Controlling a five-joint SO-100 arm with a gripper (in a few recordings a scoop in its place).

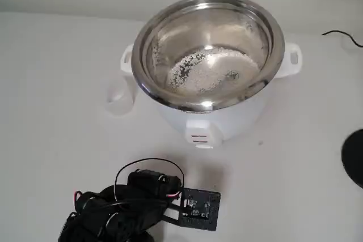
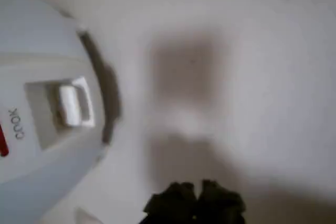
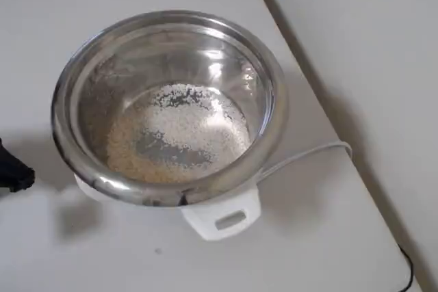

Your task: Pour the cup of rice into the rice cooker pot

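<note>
Where the white worktop [image 1: 51, 157] spreads widest, we see the rice cooker pot [image 1: 207, 49] in its white cooker body [image 1: 227, 120], rice [image 1: 212, 71] thinly over its bottom, the black tool [image 2: 194, 203] low by the cooker's front, jaw state untellable, the cup [image 1: 120, 96] upright just left of the cooker.

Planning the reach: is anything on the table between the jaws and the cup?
Nothing visible. In the fixed view the cup stands left of the rice cooker pot, with bare table between it and the arm.
</note>
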